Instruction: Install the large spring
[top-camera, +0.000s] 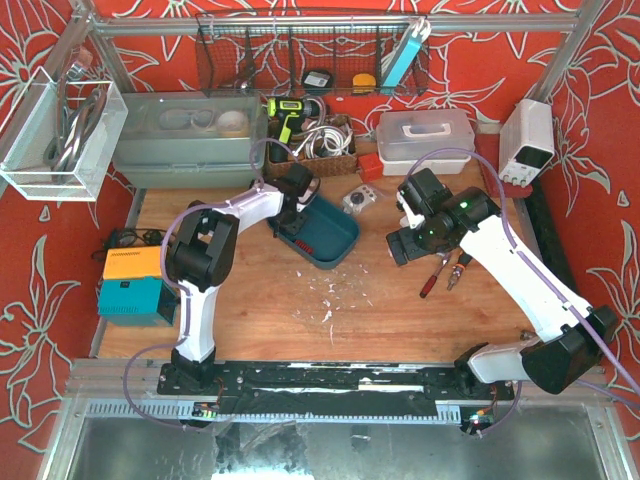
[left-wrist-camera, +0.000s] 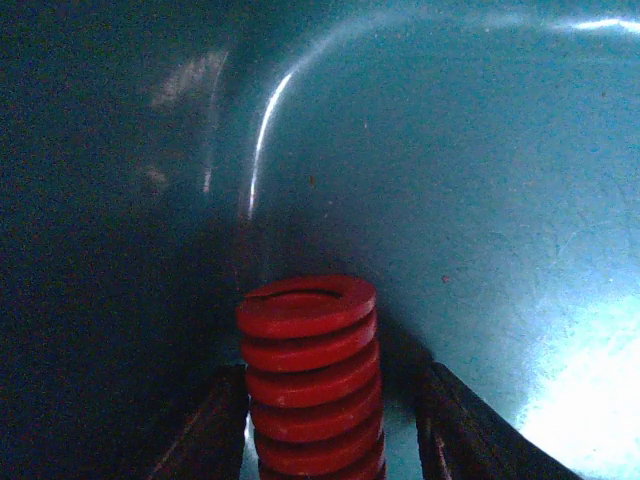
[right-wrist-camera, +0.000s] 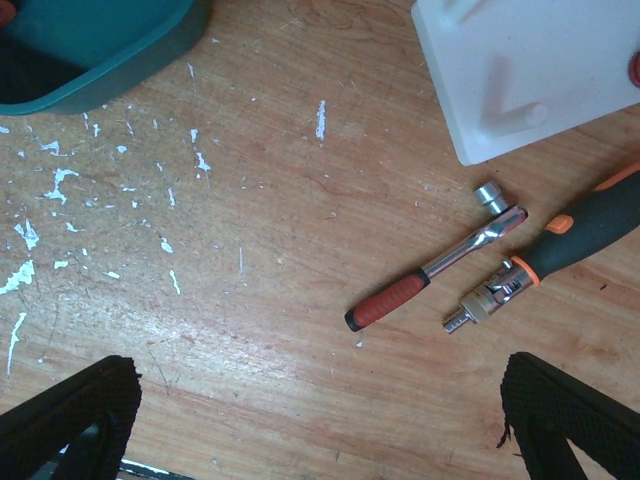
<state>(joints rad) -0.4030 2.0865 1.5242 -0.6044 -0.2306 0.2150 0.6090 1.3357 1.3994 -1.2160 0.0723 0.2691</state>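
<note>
I am watching the left end effector (top-camera: 293, 215) dipping into the teal bin (top-camera: 335, 240) at the middle of the counter (top-camera: 400, 320). Through the left wrist camera I am seeing the large red spring (left-wrist-camera: 308, 370) lying on its side on the bin floor, close to a rounded corner of the bin wall, with its open end coil in view of the lens. The two dark fingers (left-wrist-camera: 200, 430) are flanking it, one on each side. The jaws are standing partly spread: a clear gap is showing between the spring and the finger on the right of the view, while the one on the left is sitting right beside the coils, and I cannot tell whether it is touching them. Nothing is being pinched.

The right end effector (top-camera: 410, 245) is hovering over bare wood to the right of the bin, jaws spread wide and carrying nothing. Its wrist camera is looking straight down at a ratchet wrench with a red grip (right-wrist-camera: 435, 270) and, just beside it, a bit driver with a black and orange handle (right-wrist-camera: 540, 265). A white plastic block (right-wrist-camera: 530, 70) is lying near the ratchet head. White flecks (right-wrist-camera: 60, 185) are scattered across the wood close to the bin's corner
</note>
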